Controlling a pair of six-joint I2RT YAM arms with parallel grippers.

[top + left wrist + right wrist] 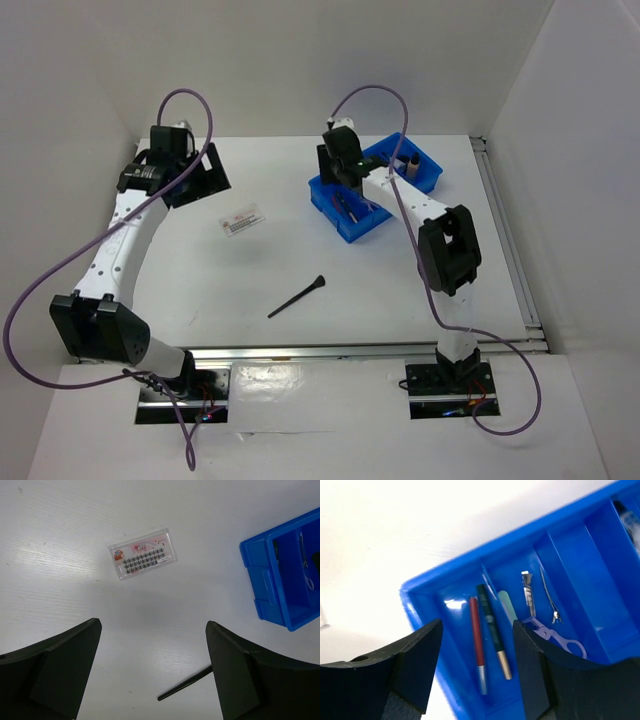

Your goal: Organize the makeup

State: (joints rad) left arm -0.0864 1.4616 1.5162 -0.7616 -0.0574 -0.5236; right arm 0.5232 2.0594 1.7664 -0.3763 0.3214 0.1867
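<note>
1. Left end effector [152, 625]: jaws at full spread and holding nothing. It hangs above the surface [200, 280] at the far left.
2. Right end effector [476, 625]: jaws parted and nothing gripped. It is poised over the near-left compartment of the blue tray [330, 205].
3. That compartment holds the red pencil [477, 640] and a dark pencil side by side. The teal tool [507, 606] and lilac scissors [555, 639] lie at their 3 o'clock.
4. Two items are loose on the surface. In the overhead view the white card [242, 221] lies at 4 o'clock from the left end effector, well apart from the tray. The black brush [297, 297] lies at 5 o'clock from the card.
5. Judgement: placing into the tray appears complete on the right side, and collecting the two loose items remains.
6. Next move, as judged: the card is nearest the left end effector. It lies flat and thin, so the fingers must come down astride its edges and close low against the surface.
</note>
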